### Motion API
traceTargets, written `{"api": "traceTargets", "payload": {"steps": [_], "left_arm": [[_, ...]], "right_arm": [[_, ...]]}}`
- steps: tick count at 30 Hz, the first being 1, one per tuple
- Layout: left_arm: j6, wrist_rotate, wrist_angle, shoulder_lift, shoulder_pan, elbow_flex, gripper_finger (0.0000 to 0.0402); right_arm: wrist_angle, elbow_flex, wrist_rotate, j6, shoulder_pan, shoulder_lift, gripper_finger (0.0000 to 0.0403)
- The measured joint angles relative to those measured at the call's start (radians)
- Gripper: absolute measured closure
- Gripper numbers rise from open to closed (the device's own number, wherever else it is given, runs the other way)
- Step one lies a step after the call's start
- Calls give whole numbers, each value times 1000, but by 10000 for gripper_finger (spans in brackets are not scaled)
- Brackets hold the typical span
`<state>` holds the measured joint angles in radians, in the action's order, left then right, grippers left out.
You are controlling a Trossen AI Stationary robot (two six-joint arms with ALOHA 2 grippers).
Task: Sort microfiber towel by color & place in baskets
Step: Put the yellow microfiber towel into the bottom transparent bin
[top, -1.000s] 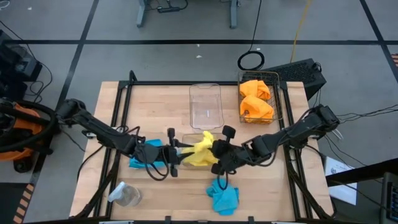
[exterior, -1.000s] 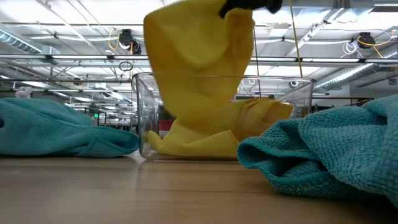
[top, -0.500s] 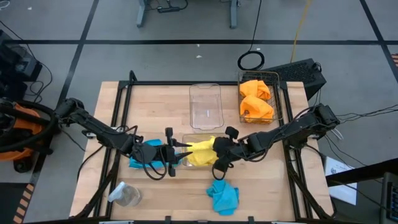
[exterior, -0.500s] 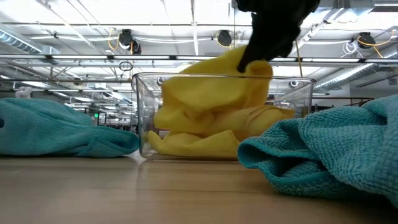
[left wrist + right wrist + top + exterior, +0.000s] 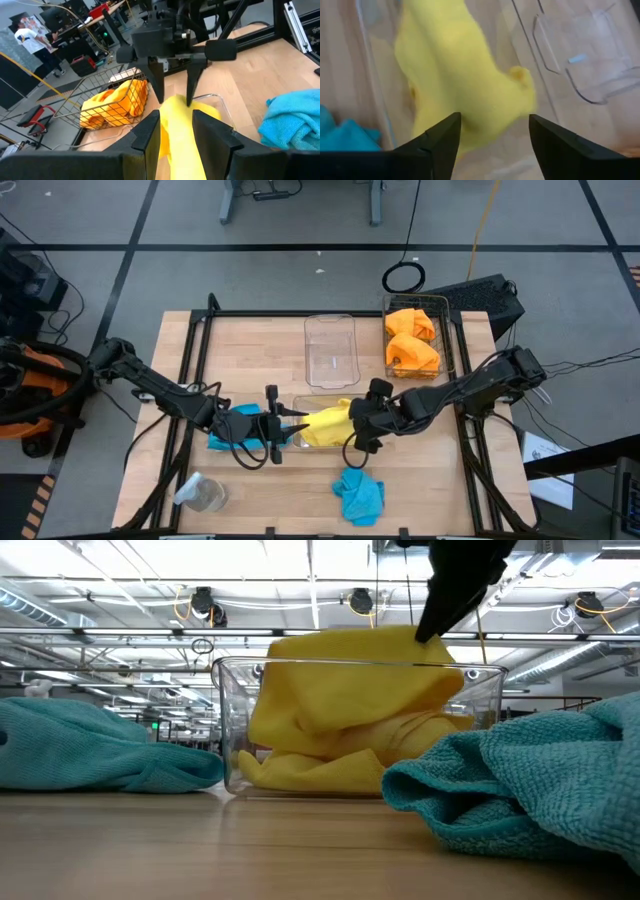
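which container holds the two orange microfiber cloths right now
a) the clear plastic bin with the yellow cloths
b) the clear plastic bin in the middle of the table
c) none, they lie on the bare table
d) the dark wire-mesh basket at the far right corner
d: in the high view both orange microfiber cloths sit inside the dark wire-mesh basket at the table's far right corner, while the clear plastic bin beside it looks empty.

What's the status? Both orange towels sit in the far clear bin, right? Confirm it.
Not right. Both orange towels sit in the wire basket, not the far clear bin, which holds no towels. The high view shows it.
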<state>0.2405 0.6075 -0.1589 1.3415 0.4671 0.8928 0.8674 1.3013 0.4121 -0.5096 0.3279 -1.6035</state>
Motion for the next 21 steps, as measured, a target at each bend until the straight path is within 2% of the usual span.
{"api": "traceTargets", "payload": {"steps": [5, 8, 12, 18, 21], "left_arm": [[0, 0, 21, 0, 0, 0, 281], [0, 0, 21, 0, 0, 0, 281], [0, 0, 21, 0, 0, 0, 281], [0, 0, 38, 0, 0, 0, 281], [0, 0, 37, 0, 0, 0, 281]], "right_arm": [[52, 46, 2, 64, -4, 0, 173], [27, 63, 8, 84, 1, 0, 193], [1, 64, 2, 105, 11, 1, 254], [-18, 20, -53, 98, 15, -3, 385], [-67, -29, -51, 98, 2, -3, 389]]}}
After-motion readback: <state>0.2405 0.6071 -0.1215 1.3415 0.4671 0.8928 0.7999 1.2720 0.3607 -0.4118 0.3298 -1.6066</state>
